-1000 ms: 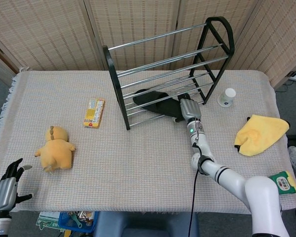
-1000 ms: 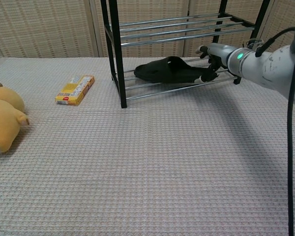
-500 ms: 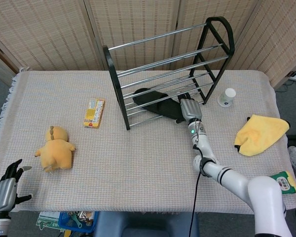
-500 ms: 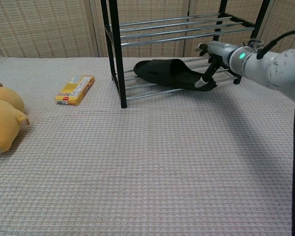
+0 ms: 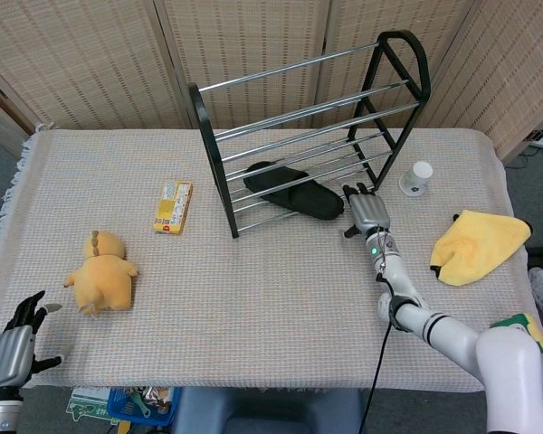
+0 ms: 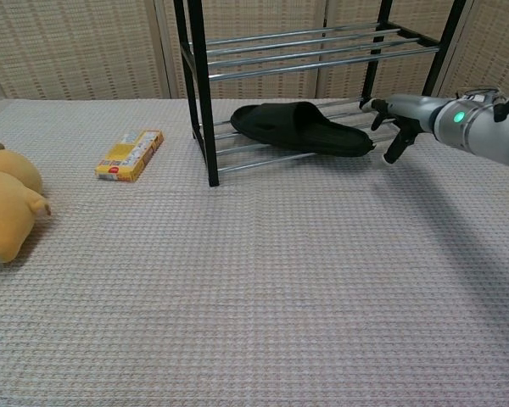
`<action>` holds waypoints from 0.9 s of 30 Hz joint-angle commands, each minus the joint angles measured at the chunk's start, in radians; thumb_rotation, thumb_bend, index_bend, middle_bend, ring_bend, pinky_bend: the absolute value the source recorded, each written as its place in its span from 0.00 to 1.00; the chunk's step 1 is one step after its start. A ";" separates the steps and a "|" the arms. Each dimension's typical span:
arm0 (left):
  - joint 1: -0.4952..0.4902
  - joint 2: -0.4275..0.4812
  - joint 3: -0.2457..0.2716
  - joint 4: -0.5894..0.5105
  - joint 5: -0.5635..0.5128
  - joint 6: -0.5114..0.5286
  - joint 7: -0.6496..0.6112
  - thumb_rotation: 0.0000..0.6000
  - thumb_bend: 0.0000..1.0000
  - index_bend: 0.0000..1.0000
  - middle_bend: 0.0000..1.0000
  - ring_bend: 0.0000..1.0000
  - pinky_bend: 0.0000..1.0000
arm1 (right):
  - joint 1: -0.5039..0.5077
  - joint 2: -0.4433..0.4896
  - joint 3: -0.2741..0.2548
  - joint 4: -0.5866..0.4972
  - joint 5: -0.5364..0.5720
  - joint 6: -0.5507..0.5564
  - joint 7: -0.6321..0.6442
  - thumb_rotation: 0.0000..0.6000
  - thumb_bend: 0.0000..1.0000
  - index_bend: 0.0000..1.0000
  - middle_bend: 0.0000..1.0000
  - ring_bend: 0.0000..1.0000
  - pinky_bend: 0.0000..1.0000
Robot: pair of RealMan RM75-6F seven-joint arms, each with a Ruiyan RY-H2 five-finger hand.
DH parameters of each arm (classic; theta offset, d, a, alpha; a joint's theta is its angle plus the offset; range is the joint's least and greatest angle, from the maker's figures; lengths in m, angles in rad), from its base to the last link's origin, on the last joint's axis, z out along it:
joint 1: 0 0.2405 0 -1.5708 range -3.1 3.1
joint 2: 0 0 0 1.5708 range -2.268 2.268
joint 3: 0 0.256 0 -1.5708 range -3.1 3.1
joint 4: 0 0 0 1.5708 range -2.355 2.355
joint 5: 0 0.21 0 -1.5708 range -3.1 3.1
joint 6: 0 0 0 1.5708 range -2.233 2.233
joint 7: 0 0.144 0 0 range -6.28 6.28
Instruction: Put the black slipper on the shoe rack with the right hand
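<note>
One slipper (image 5: pixel 291 191), black, lies on lowest rails of shoe rack (image 5: pixel 219 145). Right hand (image 5: pixel 366 212) just right of its heel, fingers spread, holding nothing. Placement doesn't look done; next, nudge heel further onto rack. Left hand (image 5: pixel 14 344) at near-left table edge, fingers apart, empty.

black slipper (image 6: pixel 301 128) on shoe rack (image 6: pixel 205 93) bottom rails, right hand (image 6: pixel 403 114) open beside it, yellow box (image 6: pixel 130 154), plush toy (image 6: pixel 6 203)

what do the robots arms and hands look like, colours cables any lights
The right hand has a silver-grey metal back with dark fingers; its arm is glossy white with black joint rings, a green light near the wrist, and a thin black cable running along it. The left hand matches: grey back, black fingers.
</note>
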 commanded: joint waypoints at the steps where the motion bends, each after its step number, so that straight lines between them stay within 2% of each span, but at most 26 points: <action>1: 0.000 0.001 0.000 -0.003 0.000 0.001 0.002 1.00 0.23 0.27 0.08 0.04 0.24 | 0.000 -0.008 -0.007 0.019 -0.008 -0.019 0.014 1.00 0.21 0.00 0.17 0.07 0.17; 11: 0.002 0.004 0.000 -0.005 -0.001 0.003 0.004 1.00 0.23 0.27 0.08 0.04 0.24 | 0.005 -0.026 -0.016 0.017 -0.067 -0.028 0.061 1.00 0.21 0.00 0.17 0.07 0.17; 27: -0.001 0.001 0.001 -0.006 0.002 -0.002 0.001 1.00 0.23 0.27 0.08 0.04 0.24 | -0.029 0.028 -0.064 -0.155 -0.192 0.019 0.099 1.00 0.21 0.00 0.17 0.07 0.17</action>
